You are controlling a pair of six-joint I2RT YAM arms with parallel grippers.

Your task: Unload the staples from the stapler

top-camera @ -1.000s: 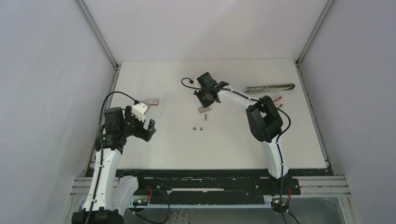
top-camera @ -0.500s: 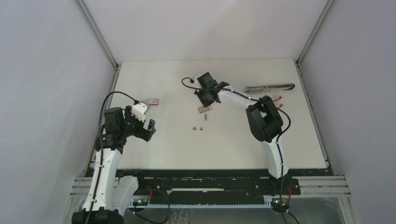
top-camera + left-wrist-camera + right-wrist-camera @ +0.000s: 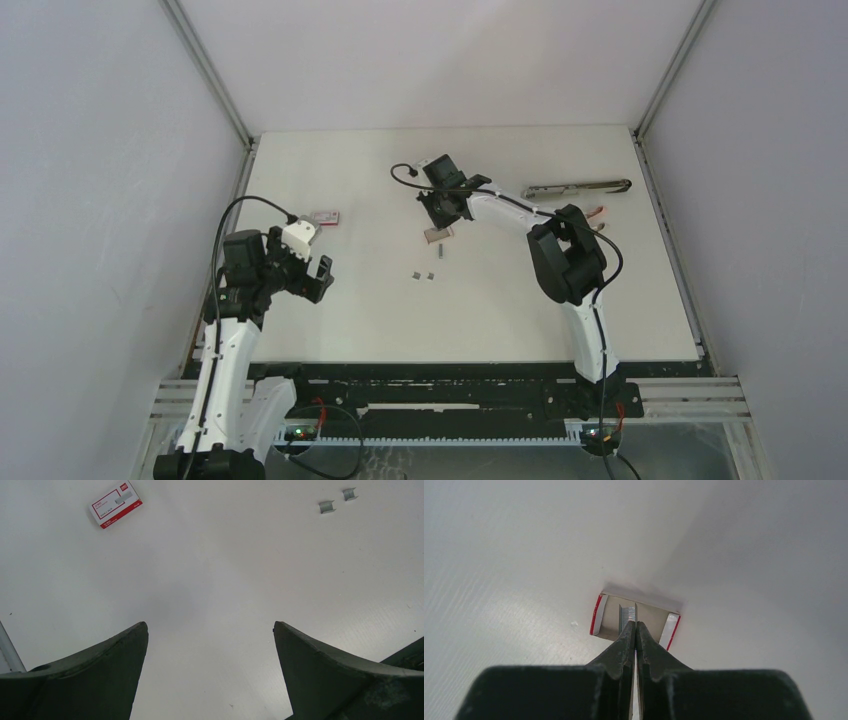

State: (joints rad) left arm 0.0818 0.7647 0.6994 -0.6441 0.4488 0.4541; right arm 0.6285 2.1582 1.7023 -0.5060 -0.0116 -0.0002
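Near the middle of the table [image 3: 620,300], two short staples [image 3: 326,506] lie side by side. Just beyond them another grey strip [image 3: 627,616] lies in front of an open box [image 3: 655,616]. The right gripper [image 3: 635,628] is over it, tips pressed together on the edge of a grey staple strip. The stapler [image 3: 577,188] lies far right. The left gripper [image 3: 210,626] hangs wide open and empty, near a closed box [image 3: 115,504].

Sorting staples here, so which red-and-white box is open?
The box in front of the right gripper, a staple strip held over it; the left-side box is closed.
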